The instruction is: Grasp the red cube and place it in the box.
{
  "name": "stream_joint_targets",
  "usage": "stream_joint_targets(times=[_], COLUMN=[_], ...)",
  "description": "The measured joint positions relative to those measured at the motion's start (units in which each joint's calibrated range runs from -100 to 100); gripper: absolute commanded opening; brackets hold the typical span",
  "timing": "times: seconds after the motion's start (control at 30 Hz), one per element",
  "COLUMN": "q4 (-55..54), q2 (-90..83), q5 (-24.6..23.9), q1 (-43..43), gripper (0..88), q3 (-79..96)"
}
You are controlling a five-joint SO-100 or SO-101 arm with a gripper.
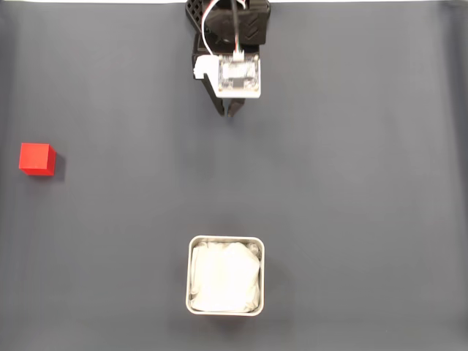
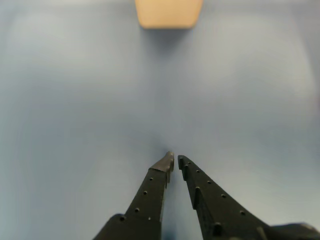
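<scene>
In the fixed view, the red cube (image 1: 36, 159) is seen at the far left edge of the dark grey table cover (image 1: 351, 168), well apart from everything else and with nothing touching it. Further right, at the top centre, the black arm with its white wrist camera module (image 1: 238, 77) is seen, and the gripper (image 1: 232, 113) points down the picture toward the box. In the wrist view the gripper (image 2: 175, 161) is shown with its fingertips nearly pressed together, only a thin slit between them, and nothing is pinched. The box (image 1: 226, 240), a square silver-rimmed tin with crumpled white lining, is found at bottom centre, in line with the arm; in the wrist view it appears as a blurred tan shape (image 2: 168, 13) at the top edge.

The grasp is judged not yet begun. The main risk is that the cube lies so far to the side that the reach may be at its limit, and the cube could be nudged off the cover's edge. If the jaws are not spread before descent, the cube would be pushed rather than enclosed. An off-centre grip on its sharp edges could let it twist and drop short of the tin.
</scene>
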Motion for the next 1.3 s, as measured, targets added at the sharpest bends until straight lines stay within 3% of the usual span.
stream_joint_targets(times=[0.3,0.6,1.3], q4=[-1.7,4.8,9.1], q2=[23.6,42.3,59.9], q5=[0.0,0.0,0.0], q1=[0.0,3.9,20.6], gripper=[0.0,0.0,0.0], q3=[-34.1,-58.6,-75.9])
